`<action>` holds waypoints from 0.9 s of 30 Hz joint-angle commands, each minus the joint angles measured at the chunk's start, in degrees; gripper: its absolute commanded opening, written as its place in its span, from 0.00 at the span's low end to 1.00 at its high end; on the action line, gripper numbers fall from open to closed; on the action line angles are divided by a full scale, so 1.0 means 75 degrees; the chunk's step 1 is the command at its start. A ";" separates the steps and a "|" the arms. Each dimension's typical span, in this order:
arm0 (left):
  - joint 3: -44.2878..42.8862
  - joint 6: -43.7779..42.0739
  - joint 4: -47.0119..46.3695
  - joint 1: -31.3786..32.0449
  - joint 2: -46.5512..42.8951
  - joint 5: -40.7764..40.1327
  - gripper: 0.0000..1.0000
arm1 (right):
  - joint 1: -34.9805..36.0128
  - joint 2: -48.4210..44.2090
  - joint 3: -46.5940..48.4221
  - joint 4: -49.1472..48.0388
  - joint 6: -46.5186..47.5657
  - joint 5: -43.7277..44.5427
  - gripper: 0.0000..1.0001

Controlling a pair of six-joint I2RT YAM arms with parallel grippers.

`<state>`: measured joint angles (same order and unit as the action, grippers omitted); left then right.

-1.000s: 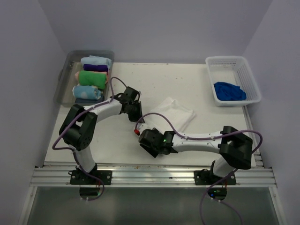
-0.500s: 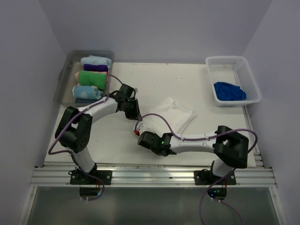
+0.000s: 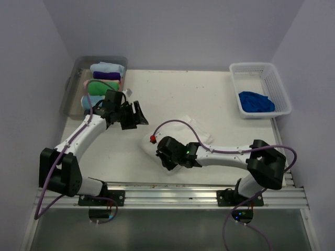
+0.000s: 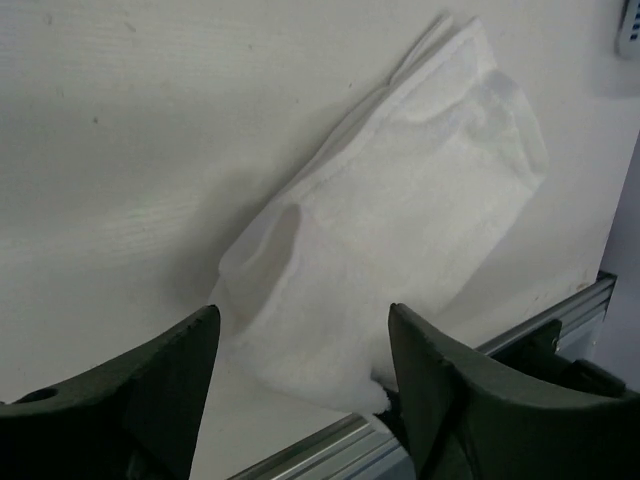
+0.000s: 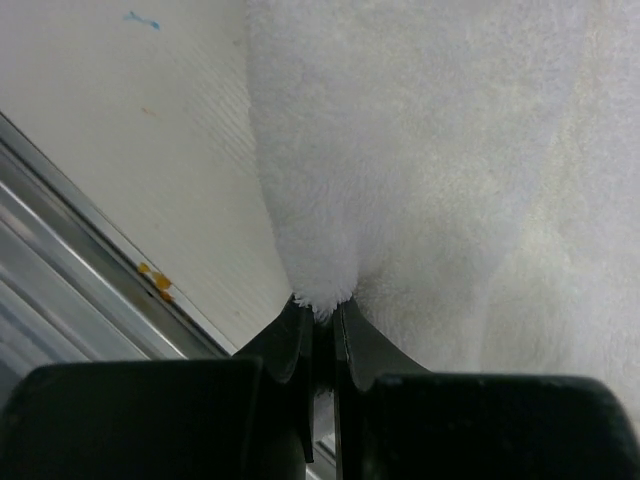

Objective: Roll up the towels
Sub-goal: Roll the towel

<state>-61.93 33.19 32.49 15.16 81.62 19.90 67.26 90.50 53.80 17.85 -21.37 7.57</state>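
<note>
At the far left of the table [image 3: 178,94], a clear bin [image 3: 72,83] holds several rolled towels [image 3: 107,69]. Just right of the bin, the left gripper [image 3: 137,116] hangs above the bare surface, its fingers spread wide and holding nothing. Right of it, near the middle, a white towel [image 3: 183,132] lies loosely folded. The right gripper [image 3: 162,156] is at the towel's near left corner, and its fingers are pinched tight on the edge there. At the far right, a white basket [image 3: 252,66] holds a crumpled blue towel [image 3: 256,102].
</note>
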 commanded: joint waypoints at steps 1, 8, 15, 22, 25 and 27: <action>0.0861 0.0027 0.0134 0.0006 -0.0488 0.0580 0.73 | -0.0413 -0.0592 -0.0258 -0.0996 -0.0666 -0.1229 0.00; 0.2093 0.0531 -0.0640 0.0041 -0.0923 0.1202 0.88 | -0.1070 -0.0875 -0.0775 -0.1536 -0.1030 -0.1994 0.00; 0.2398 0.0848 -0.1483 0.0228 -0.0419 0.1343 0.93 | -0.1070 -0.0863 -0.0857 -0.1466 -0.1030 -0.1994 0.00; 0.2492 0.1211 -0.2187 0.0627 0.0131 0.1272 0.88 | -0.1070 -0.0817 -0.0869 -0.1372 -0.0960 -0.1924 0.00; 0.2433 0.1305 -0.2246 0.0826 0.0354 0.1085 0.79 | -0.1070 -0.0816 -0.0892 -0.1383 -0.0960 -0.1912 0.00; 0.2422 0.1317 -0.2269 0.0885 0.0507 0.1015 0.65 | -0.1070 -0.0816 -0.0869 -0.1325 -0.0925 -0.1889 0.00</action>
<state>-43.68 42.02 19.11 20.93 84.27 28.12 59.18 85.71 47.44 9.34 -28.08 -5.61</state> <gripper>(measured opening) 0.709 0.056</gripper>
